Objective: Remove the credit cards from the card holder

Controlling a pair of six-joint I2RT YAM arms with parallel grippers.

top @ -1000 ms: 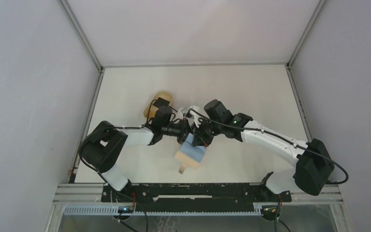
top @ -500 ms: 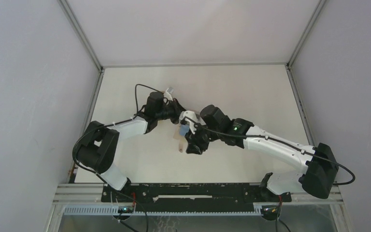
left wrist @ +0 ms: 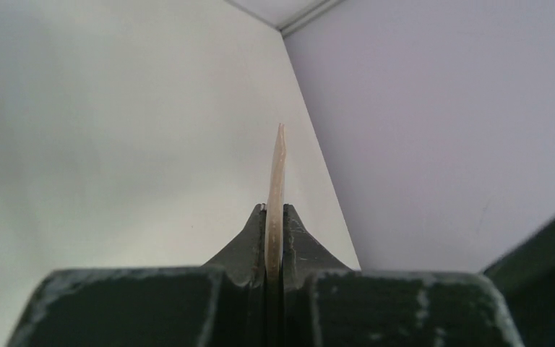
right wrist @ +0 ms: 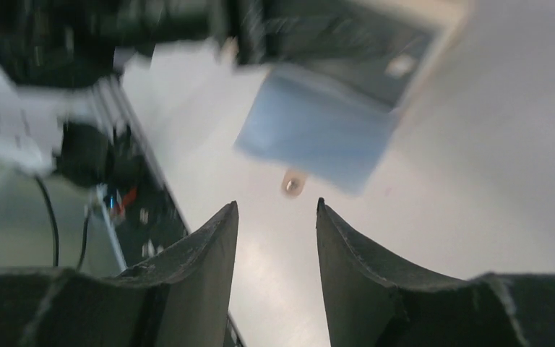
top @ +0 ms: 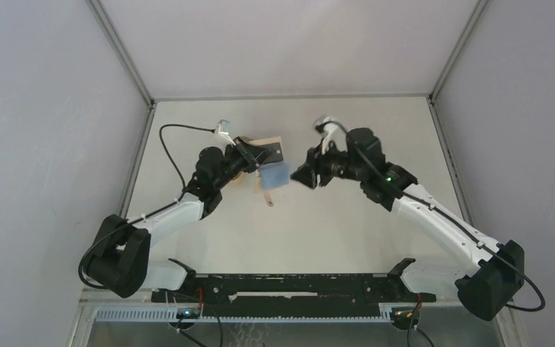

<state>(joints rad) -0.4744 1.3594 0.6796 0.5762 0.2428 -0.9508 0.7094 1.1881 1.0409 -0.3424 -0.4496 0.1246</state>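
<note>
The left gripper (left wrist: 274, 211) is raised above the table (top: 361, 231), towards the back left. Its fingers are pressed tight on the thin edge of the card holder (left wrist: 277, 166), which shows in the left wrist view as a tan sliver pinched between them. From above, the holder hangs in the air at the end of that arm, with its snap tab (top: 267, 196) dangling below.

A dark credit card sits in the upper half of the open holder, with a light blue piece over the lower half. Nearly all of that blue piece shows. I cannot tell whether there is one card or several, since the right wrist view is blurred.

Just to the right of the cards is the right gripper (right wrist: 277, 206). Its jaws stand partly apart with nothing between them. It points at the blue edge but is not touching it.

The taking out of the cards has yet to start. The cards are still in the holder and none is free. What is left is to close on the edge of the dark card, pull the cards clear while the left side holds firm, and set them down.
</note>
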